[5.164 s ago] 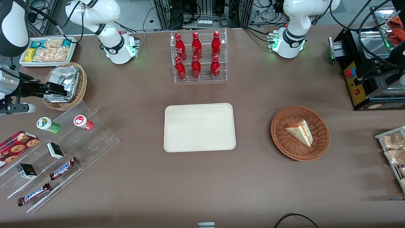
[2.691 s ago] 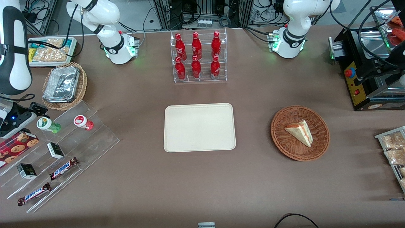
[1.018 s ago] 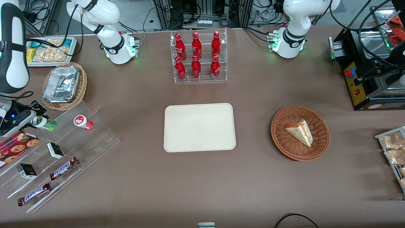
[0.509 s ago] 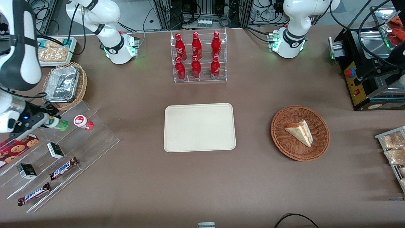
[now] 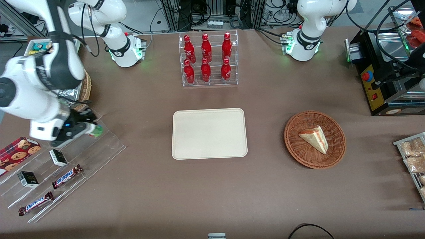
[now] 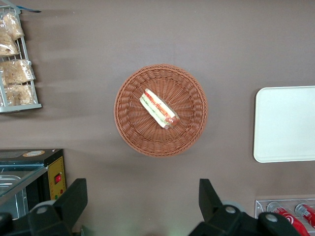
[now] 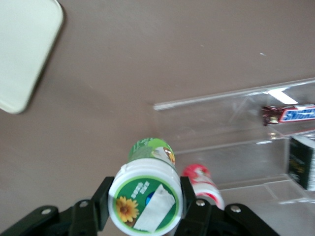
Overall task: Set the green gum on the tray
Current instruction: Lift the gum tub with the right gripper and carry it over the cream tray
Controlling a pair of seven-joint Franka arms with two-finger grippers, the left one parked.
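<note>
Snickers bars (image 5: 49, 188) are lying on the lowest steps of the clear acrylic riser (image 5: 86, 151), nearest the front camera, at the working arm's end of the table (image 5: 212, 192); small dark boxes (image 5: 58, 157) are sitting one step up, and a cookie box (image 5: 16, 151) is lying beside the riser.

Gripper (image 5: 87, 127) is hanging over the upper step of the riser — fingers (image 7: 191, 206) are closed on the green gum (image 7: 147, 196), one on each side of its body just below the white lid. Canister is tilting, lid toward the wrist camera, sunflower mark showing. In the front view only a green patch of it (image 5: 96, 130) is peeking out past the hand. Red canister (image 7: 203, 184) is sitting well below it on the riser, not touching as far as I can tell.

Tray (image 5: 210, 133) is lying flat at table centre, roughly 3 o'clock from the gripper and well apart from it. Wicker basket with a sandwich wedge (image 5: 314, 139) is sitting toward the parked arm's end.

Farther off — the rack of red bottles (image 5: 208, 59), at 12 o'clock from the tray.
</note>
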